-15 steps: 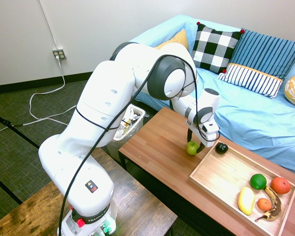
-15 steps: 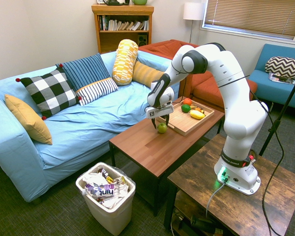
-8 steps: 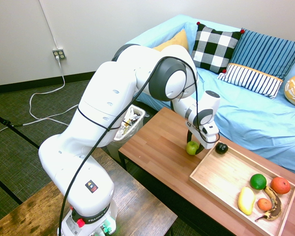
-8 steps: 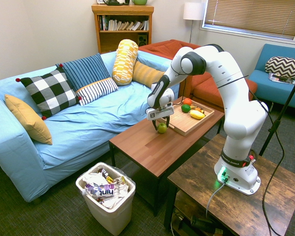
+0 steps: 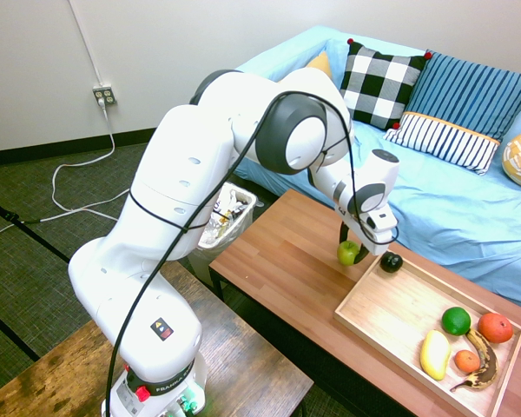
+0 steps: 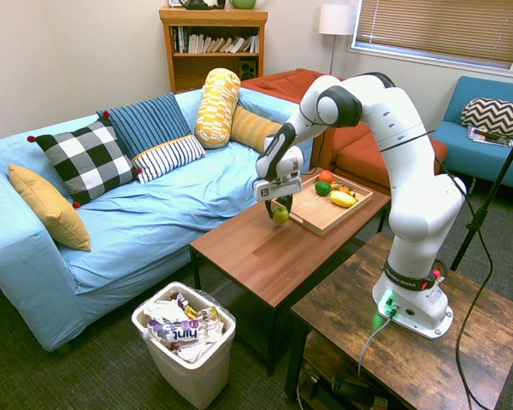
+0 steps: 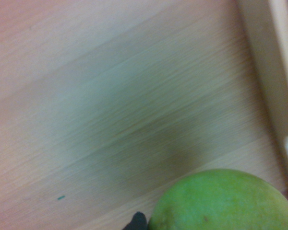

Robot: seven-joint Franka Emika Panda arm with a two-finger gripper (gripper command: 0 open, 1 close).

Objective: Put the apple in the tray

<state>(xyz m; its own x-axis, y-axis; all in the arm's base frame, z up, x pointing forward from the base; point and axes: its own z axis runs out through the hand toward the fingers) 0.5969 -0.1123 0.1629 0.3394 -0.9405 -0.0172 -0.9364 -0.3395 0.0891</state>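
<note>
The end effector (image 5: 354, 252) is clenched on the apple (image 5: 348, 253), which hangs clear of the counter (image 5: 278, 252) just outside the near corner of the tray (image 5: 391, 326). In the second exterior view the apple (image 6: 280, 215) sits between the fingers with the end effector (image 6: 280, 213) pointing down.

The apple looks light, firm and round, with a glossy skin, so I judge it prone to slipping or rolling in a two-finger grip. The best hold is across its widest middle, as it seems held now. It would bruise if dropped, and would roll on release.

The counter is smooth reddish wood, flat and hard. The tray lies at about 4 o'clock from the apple in the first exterior view, its low rim a small lip to clear. A dark small fruit (image 5: 391, 261) sits in the tray's near corner, at 3 o'clock from the apple. A lime (image 5: 456, 321), orange fruits, a yellow fruit and a banana crowd the far end, leaving the middle bare.

A blue sofa (image 5: 434, 200) with pillows runs along the counter's far side, and a waste bin (image 6: 185, 342) stands on the floor.
</note>
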